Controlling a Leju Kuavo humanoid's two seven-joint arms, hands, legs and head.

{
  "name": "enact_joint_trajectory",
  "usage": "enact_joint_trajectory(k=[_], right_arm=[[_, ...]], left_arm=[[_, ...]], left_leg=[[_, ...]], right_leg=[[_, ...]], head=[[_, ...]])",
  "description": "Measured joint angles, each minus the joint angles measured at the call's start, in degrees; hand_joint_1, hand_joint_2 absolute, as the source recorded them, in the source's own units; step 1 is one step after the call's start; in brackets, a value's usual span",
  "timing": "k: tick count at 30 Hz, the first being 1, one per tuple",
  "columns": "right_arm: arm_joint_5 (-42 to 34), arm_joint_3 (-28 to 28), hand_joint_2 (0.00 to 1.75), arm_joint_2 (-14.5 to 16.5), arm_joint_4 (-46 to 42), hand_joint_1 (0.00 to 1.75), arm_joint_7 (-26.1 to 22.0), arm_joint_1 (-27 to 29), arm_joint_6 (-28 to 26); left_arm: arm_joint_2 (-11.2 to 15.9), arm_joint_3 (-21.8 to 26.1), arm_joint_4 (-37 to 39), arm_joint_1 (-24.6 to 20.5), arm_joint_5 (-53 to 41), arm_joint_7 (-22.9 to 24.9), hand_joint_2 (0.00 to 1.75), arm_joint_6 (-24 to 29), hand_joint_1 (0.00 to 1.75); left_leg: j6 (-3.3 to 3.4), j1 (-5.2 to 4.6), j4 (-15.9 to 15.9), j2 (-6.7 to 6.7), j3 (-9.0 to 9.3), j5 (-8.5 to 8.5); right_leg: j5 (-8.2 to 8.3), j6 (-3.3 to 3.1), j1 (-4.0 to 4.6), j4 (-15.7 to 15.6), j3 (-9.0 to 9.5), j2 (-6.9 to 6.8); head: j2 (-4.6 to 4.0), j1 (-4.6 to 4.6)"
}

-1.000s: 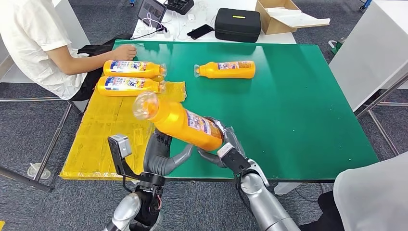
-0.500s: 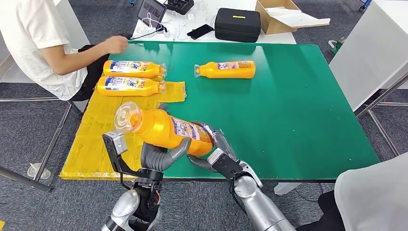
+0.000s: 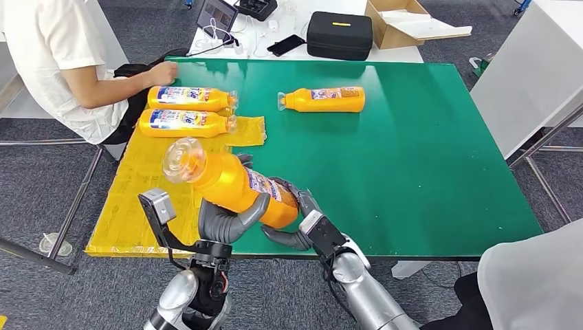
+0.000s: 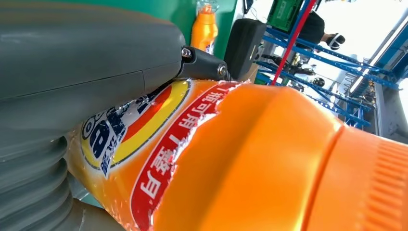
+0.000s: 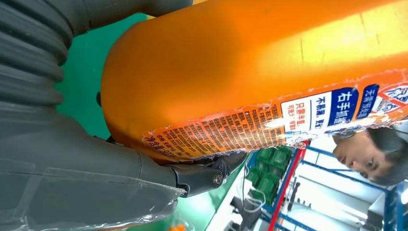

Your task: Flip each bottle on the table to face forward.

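Above green table (image 3: 412,137), bottle (image 3: 234,182) in both hands (image 3: 230,220).

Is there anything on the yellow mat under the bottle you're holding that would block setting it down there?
Nothing visible. The held bottle is gripped by the left robot hand and right robot hand over the near part of the yellow mat, which looks bare. The two mat bottles lie farther back.

Bare green worktop (image 3: 426,158) lies open from 12 to 3 o'clock except for one lying orange bottle; two lying orange plastic bottles (image 3: 184,110) and a person's arm (image 3: 124,84) crowd 10 o'clock.
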Motion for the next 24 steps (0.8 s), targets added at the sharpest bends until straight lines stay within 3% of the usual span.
enact_joint_trajectory(k=[7, 8, 11, 12, 16, 18, 22, 24], right_arm=[[-3.4, 0.0, 1.75, 0.4, 0.5, 1.75, 0.0, 0.0, 3.4], [-3.6, 0.0, 1.75, 0.4, 0.6, 1.63, -0.1, 0.0, 3.6], [-3.9, 0.0, 1.75, 0.5, 0.9, 0.32, -0.1, 0.0, 4.0], [-4.0, 0.0, 1.75, 0.6, 1.0, 0.00, -0.1, 0.0, 4.2], [-3.3, -0.4, 0.00, 0.6, 1.5, 0.00, 0.0, 0.3, 0.6], [-1.8, -1.4, 0.00, 0.7, 1.6, 0.00, -1.0, 0.9, -7.2], [3.5, -6.8, 0.00, 1.0, 0.7, 0.00, -5.3, 2.9, -31.2], [5.6, -10.5, 0.00, 1.0, -1.1, 0.00, -6.1, 4.1, -38.7]], left_arm=[[0.0, 0.0, -0.8, 0.0, 0.0, -0.4, 1.75, -0.3, 1.75], [0.0, 0.0, -0.8, 0.0, 0.0, -0.4, 1.75, -0.3, 1.75], [0.0, 0.1, -0.9, 0.1, 0.0, -0.4, 1.75, -0.5, 1.75], [0.0, 0.1, -0.9, 0.1, 0.0, -0.5, 1.75, -0.6, 1.75], [0.2, 0.3, -1.8, 0.1, -2.9, -2.1, 1.75, 1.6, 1.75], [0.4, 0.8, -2.6, 0.3, -6.9, -3.3, 1.75, 5.0, 1.75], [1.8, 3.3, -4.9, 1.8, -16.4, -3.6, 1.75, 11.0, 1.75], [2.7, 4.8, -5.9, 2.5, -20.4, -3.6, 1.75, 13.0, 1.75]], left_leg=[[0.00, 0.00, 0.0, 0.01, 0.00, 0.00], [0.00, 0.00, 0.0, 0.01, 0.00, 0.00], [0.00, 0.00, 0.0, 0.01, 0.00, 0.00], [0.00, 0.00, 0.0, 0.01, 0.00, 0.00], [0.00, 0.00, 0.0, 0.00, 0.00, 0.00], [0.00, 0.00, 0.0, -0.01, 0.00, 0.00], [0.00, 0.00, 0.0, -0.01, 0.00, 0.00], [0.00, 0.00, 0.0, 0.00, -0.01, 0.00]], right_leg=[[0.00, 0.00, 0.00, 0.0, -0.01, 0.00], [0.00, 0.00, 0.00, 0.0, -0.01, 0.00], [0.00, 0.00, 0.00, 0.0, -0.01, 0.00], [0.00, 0.00, 0.00, 0.0, -0.01, 0.00], [0.00, 0.00, 0.00, 0.0, -0.01, 0.00], [0.00, 0.00, 0.00, 0.0, -0.01, 0.00], [0.00, 0.00, 0.00, 0.0, -0.01, 0.00], [0.00, 0.00, 0.00, 0.0, -0.02, 0.00]], head=[[0.00, -0.01], [0.00, -0.01], [0.00, 0.00], [0.00, 0.00], [0.01, 0.01], [0.01, 0.00], [0.00, 0.01], [0.00, 0.00]])
